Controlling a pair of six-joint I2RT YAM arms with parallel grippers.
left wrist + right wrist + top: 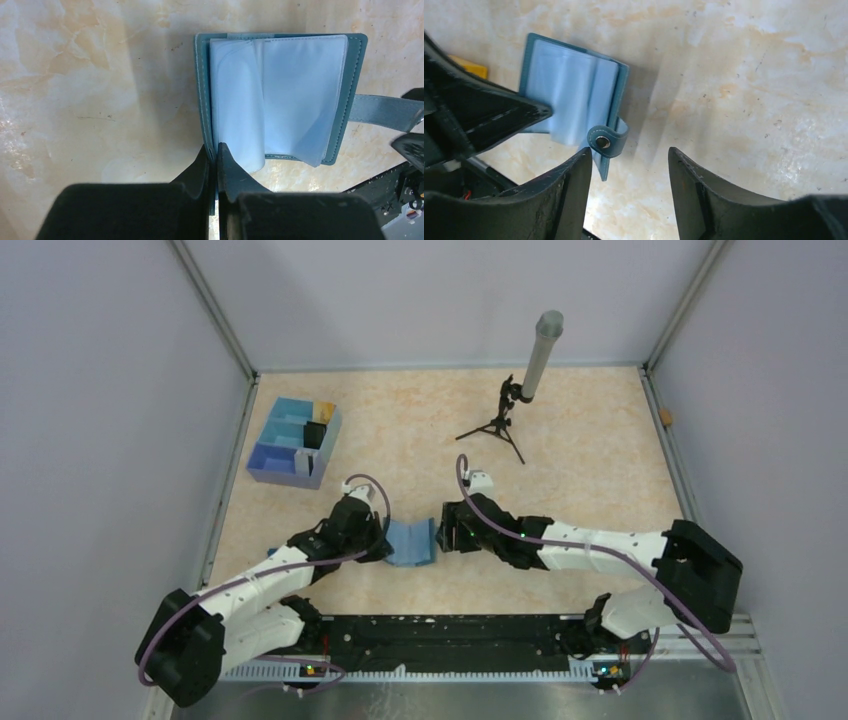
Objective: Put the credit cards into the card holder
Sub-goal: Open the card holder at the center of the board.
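Observation:
The teal card holder (410, 540) lies open on the table between my two grippers, its pale clear sleeves (300, 95) facing up. My left gripper (216, 150) is shut on the near edge of the holder's left cover (204, 100). My right gripper (629, 152) stands open just right of the holder (569, 90). The strap with its metal clasp (603, 142) curls beside that gripper's left fingertip, and nothing is between the fingers. Far back left, a gold credit card (325, 410) and a black one (313, 435) stand in a tray, too small to make out further.
The blue partitioned tray (268, 465) sits at the back left by the wall. A small black tripod holding a grey tube (525, 390) stands at the back centre. A yellow object (469, 67) peeks out behind the left arm.

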